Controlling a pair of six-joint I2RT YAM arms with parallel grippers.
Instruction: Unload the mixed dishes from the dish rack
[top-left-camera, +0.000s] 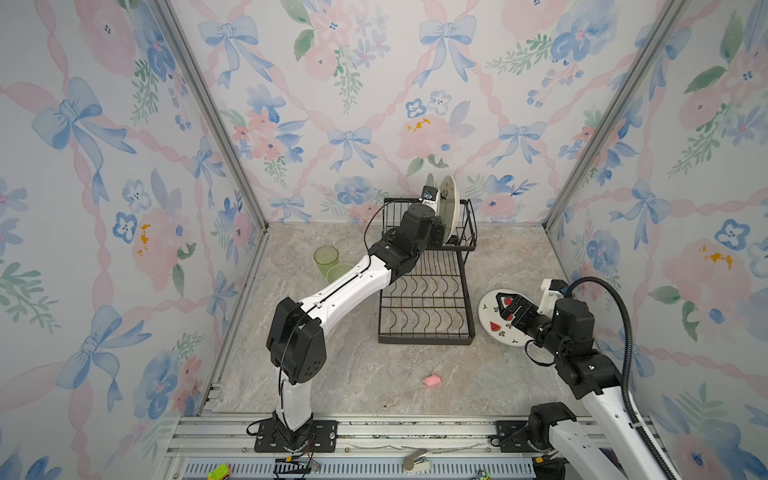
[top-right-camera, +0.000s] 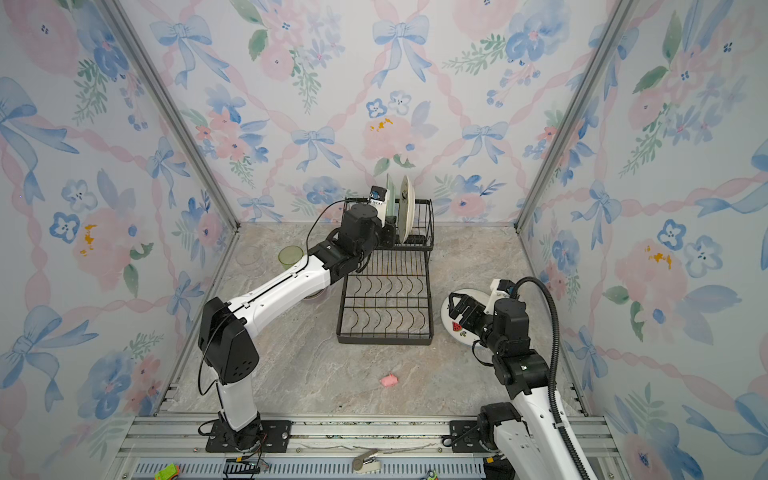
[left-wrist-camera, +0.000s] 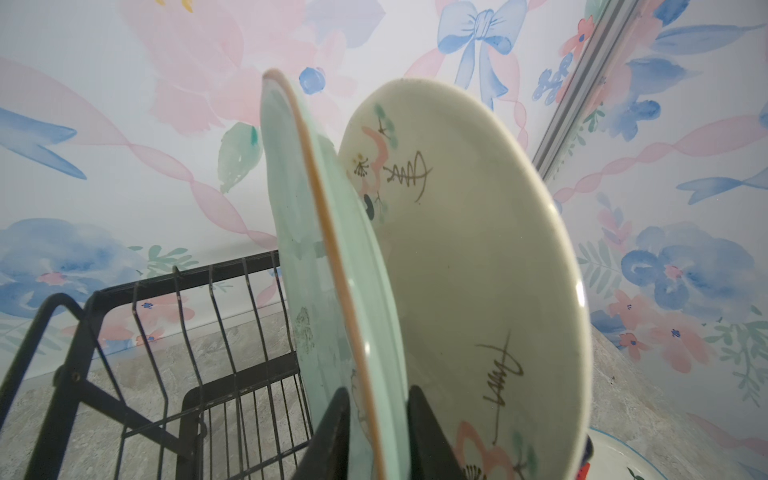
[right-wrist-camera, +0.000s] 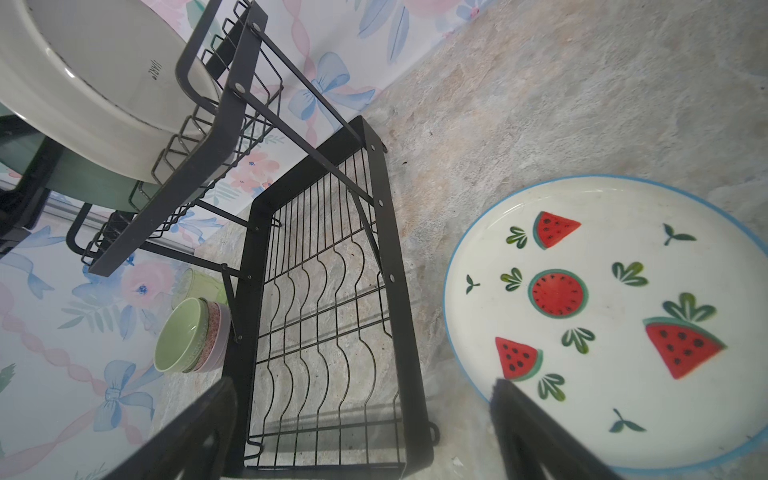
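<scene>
Left pincer (left-wrist-camera: 379, 392) straddles the pale green plate (left-wrist-camera: 299, 249), bite unclear: squeeze firm, lift straight up from the dish rack (top-left-camera: 426, 340), missing the cream plate (left-wrist-camera: 478, 270) beside it.

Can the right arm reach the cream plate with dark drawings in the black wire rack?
Probably yes. The cream plate rises above the black wire rack, nothing blocks its right side, and the right gripper is open and empty. The left gripper straddles the pale green plate.

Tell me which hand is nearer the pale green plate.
Left. The left hand straddles the lower edge of the pale green plate in the dish rack; the right hand hovers open over the watermelon plate on the table.
</scene>
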